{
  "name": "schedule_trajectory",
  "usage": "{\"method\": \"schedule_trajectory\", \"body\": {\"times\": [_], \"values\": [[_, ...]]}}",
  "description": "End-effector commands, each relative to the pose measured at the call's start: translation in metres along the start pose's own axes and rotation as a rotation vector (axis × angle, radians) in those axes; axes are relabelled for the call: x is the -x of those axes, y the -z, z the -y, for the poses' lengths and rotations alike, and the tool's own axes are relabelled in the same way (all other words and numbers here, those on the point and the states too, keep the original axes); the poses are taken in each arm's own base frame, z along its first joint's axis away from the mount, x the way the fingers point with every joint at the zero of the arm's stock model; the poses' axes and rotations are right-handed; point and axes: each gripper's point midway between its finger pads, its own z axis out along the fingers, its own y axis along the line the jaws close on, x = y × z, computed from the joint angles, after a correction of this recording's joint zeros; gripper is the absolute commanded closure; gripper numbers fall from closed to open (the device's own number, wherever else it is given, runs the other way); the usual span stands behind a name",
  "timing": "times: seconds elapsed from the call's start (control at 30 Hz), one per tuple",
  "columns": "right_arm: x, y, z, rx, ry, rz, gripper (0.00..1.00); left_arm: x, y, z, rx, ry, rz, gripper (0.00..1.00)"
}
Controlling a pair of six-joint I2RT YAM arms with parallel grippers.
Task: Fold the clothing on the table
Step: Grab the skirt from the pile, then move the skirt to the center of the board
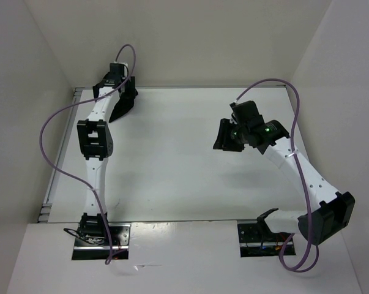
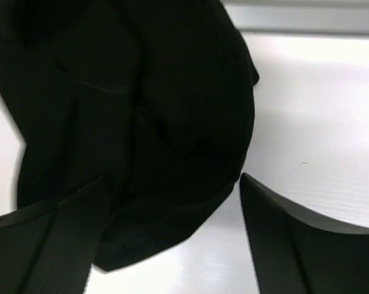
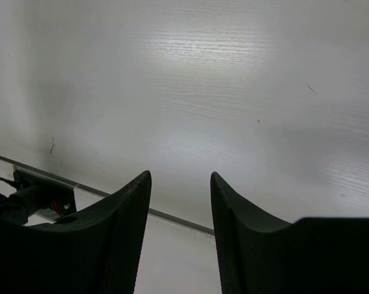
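**Clothing bunched at far left, left gripper spread over it**

The left arm reaches to the far-left corner of the table (image 1: 172,159). Its wrist view shows the clothing (image 2: 141,122) lying there in a crumpled black heap, close to the grey strip (image 2: 306,18) along the table's far edge. The left gripper (image 2: 172,180) has its jaws spread wide. One finger sits in front of the near edge of the heap and the other stands off to the side over bare table. Whether either finger touches the fabric cannot be told. From the top view the cloth is hard to separate from the black fingers around it.

The right gripper (image 3: 181,174) hangs over the right side of the table, well apart from the clothing. Its jaws stand apart with a clear gap, and only white tabletop shows between them.

A purple cable (image 1: 55,122) loops off each arm.
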Motion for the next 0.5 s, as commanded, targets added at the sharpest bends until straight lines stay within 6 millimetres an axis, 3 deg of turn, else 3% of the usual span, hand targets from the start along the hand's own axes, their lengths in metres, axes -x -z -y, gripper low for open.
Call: {"method": "schedule_trajectory", "body": {"times": [0.0,0.07,0.1,0.13,0.2,0.23,0.27,0.3,0.37,0.4,0.47], "values": [[0.011,0.012,-0.002,-0.021,-0.005,0.023,0.51,-0.006,-0.014,0.012,-0.05,-0.036,-0.019,0.13],[0.008,0.01,0.001,-0.031,0.003,0.006,0.51,-0.007,-0.014,0.02,-0.094,-0.028,-0.03,0.26],[0.008,0.01,0.001,-0.031,0.003,0.006,0.51,-0.006,-0.016,0.023,-0.105,-0.027,-0.026,0.41],[0.008,0.01,0.001,-0.031,0.003,0.006,0.51,-0.011,-0.018,0.023,-0.104,-0.009,-0.044,0.95],[0.007,0.007,0.001,-0.036,0.003,-0.002,0.51,-0.006,-0.004,0.031,-0.147,0.026,-0.056,1.0],[0.004,0.005,0.004,-0.042,0.012,-0.013,0.51,0.011,0.013,0.047,-0.219,0.032,-0.029,1.0],[0.01,0.003,0.001,-0.028,0.015,0.011,0.51,0.012,0.036,0.082,-0.369,0.031,-0.049,1.0],[0.008,0.0,0.002,-0.03,0.015,0.008,0.51,0.034,0.072,0.1,-0.453,0.017,-0.007,1.0],[0.008,-0.005,0.001,-0.016,0.025,0.014,0.51,0.031,0.122,0.147,-0.627,-0.057,-0.024,1.0],[0.005,-0.011,0.004,-0.023,0.024,0.002,0.51,0.047,0.178,0.179,-0.69,-0.108,0.033,1.0],[0.005,-0.014,0.002,-0.01,0.025,0.005,0.51,0.049,0.226,0.207,-0.75,-0.182,0.086,1.0]]}}
